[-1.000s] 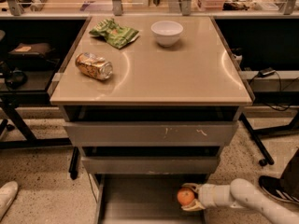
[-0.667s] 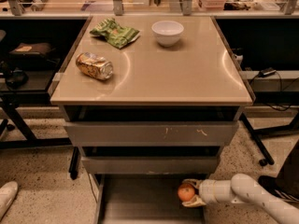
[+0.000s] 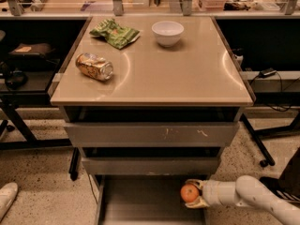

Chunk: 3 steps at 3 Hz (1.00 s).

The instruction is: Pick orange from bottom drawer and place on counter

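Orange (image 3: pixel 189 193) at right side of open bottom drawer (image 3: pixel 140 206), clasped between jaws of gripper (image 3: pixel 191 194). Judged light, firm, smooth-skinned, round; liable to slip or roll unless held across widest middle. Not yet on counter (image 3: pixel 178 74)
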Tool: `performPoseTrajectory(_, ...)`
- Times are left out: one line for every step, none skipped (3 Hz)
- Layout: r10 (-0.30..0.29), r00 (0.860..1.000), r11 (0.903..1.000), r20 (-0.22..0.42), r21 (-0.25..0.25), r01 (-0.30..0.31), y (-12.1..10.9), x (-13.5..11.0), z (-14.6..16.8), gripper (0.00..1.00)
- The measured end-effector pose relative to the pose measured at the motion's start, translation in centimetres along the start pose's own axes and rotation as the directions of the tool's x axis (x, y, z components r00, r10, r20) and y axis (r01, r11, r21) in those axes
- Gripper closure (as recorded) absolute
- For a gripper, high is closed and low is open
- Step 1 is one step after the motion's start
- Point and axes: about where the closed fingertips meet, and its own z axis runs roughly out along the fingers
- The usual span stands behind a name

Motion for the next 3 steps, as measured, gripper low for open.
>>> performPoseTrajectory(-0.087,0.996,0.9936,-0.032,0.069,0.089,-0.2,-5.0,-6.0,1.00)
performPoseTrajectory(-0.157,0.986,0.9809,-0.048,0.108,0.162,-2.4,-10.3,-12.3,1.00)
performPoseTrajectory(-0.184,0.983,0.9753,0.007,0.125,0.182,-4.8,-14.5,-18.3,1.00)
